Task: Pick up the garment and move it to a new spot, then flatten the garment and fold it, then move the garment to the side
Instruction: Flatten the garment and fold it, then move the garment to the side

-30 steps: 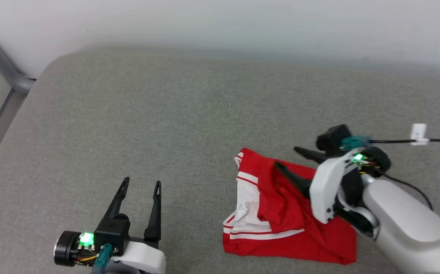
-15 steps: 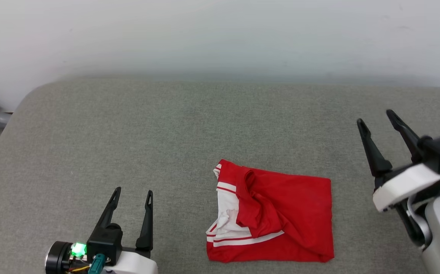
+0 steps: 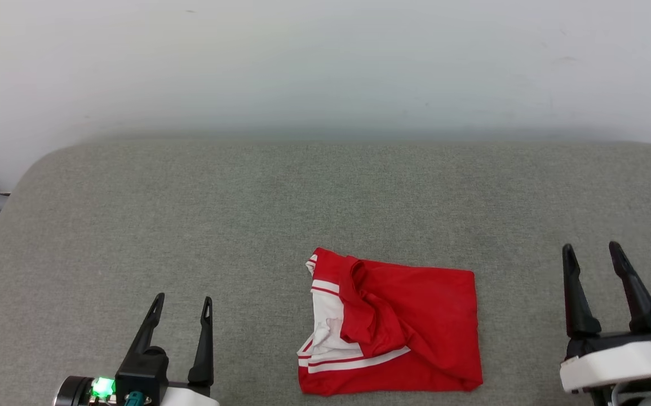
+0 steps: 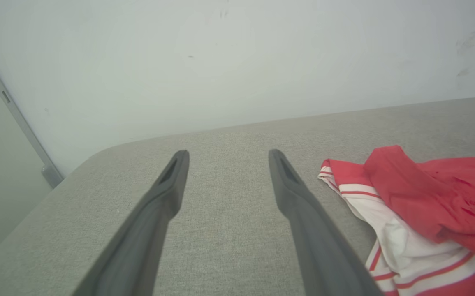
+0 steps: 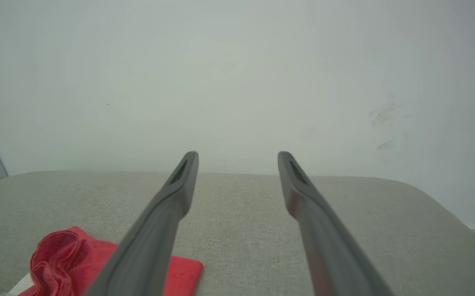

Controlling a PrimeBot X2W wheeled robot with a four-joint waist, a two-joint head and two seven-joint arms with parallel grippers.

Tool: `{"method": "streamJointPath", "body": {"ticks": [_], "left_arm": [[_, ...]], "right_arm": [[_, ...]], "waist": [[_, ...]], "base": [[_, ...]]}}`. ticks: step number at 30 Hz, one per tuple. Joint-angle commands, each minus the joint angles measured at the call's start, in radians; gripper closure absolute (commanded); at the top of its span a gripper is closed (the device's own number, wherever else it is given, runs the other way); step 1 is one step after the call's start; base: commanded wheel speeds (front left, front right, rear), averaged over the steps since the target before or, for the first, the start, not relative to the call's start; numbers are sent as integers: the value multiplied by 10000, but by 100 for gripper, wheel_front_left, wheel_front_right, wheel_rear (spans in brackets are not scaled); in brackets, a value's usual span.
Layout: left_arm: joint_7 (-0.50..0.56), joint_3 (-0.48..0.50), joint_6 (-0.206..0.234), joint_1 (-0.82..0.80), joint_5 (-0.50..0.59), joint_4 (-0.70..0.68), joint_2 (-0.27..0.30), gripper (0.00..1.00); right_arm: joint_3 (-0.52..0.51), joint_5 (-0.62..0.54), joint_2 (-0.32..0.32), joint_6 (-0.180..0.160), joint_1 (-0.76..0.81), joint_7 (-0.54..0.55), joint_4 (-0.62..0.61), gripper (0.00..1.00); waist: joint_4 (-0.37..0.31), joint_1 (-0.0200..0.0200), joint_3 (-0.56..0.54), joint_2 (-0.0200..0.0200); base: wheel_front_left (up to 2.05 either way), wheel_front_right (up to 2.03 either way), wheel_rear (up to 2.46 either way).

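Garment [image 3: 415, 321] (folded, rumpled) runs off both wrist views' edges.

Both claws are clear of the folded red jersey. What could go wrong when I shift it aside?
1. The red jersey with white striped sleeve panels lies loosely folded, a bunched red ridge on top; a one-edge pinch may pull the fold open.
2. The open left claw sits nearest the crumpled white sleeve panel; grabbing there might catch just one layer.
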Motion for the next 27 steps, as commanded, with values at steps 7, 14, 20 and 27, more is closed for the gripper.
{"method": "streamJointPath", "body": {"ticks": [7,14,20,27], "left_arm": [[-26,19,27,306,-15,-135,61,0],[-24,-13,8,412,-2,-115,28,0],[-26,-56,-15,428,2,-59,-2,0],[-24,-55,5,429,-14,12,-29,0]], "right_arm": [[-191,-64,515,-11,1200,-30,-617,0],[91,-357,710,-11,1771,-31,-705,0],[121,-640,768,-12,1940,-32,-633,0],[109,-773,787,-12,1866,-32,-599,0]], "waist": [[87,1,-118,0],[199,1,-203,0],[288,1,-226,0],[330,1,-245,0]], "base": [[0,0,0],[0,0,0],[0,0,0],[0,0,0]]}}
